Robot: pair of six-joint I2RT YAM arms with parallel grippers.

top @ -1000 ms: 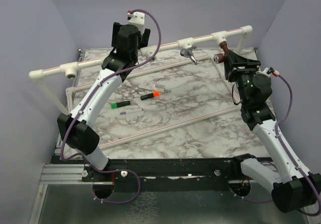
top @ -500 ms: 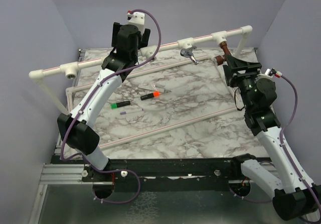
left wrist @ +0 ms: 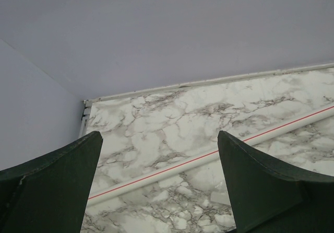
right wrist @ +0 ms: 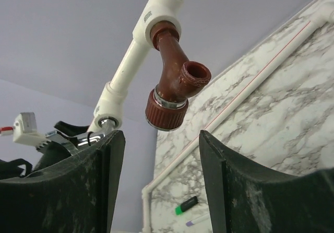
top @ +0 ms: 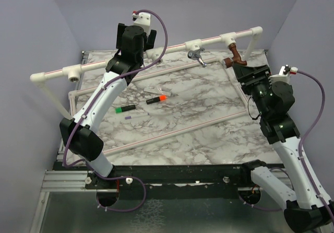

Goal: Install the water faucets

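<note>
Jaws apart and empty on right gripper [right wrist: 159, 136], copper faucet [right wrist: 175, 79] just beyond their tips in white tee [right wrist: 156, 19]: likely rigid, light, slick, so grip its ribbed collar; left gripper [left wrist: 159, 139] gapes, empty.

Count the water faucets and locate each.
2. The copper faucet hangs from the white pipe rail's rightmost tee; the chrome faucet on the next tee leftward. The left arm hides some rail.

Top cam high, behind me, looks down on whole marble table [top: 198, 134], my L wrist cam high, faces back wall [left wrist: 182, 34], my R wrist cam close under copper faucet [right wrist: 175, 86], shared w/ top.
</note>
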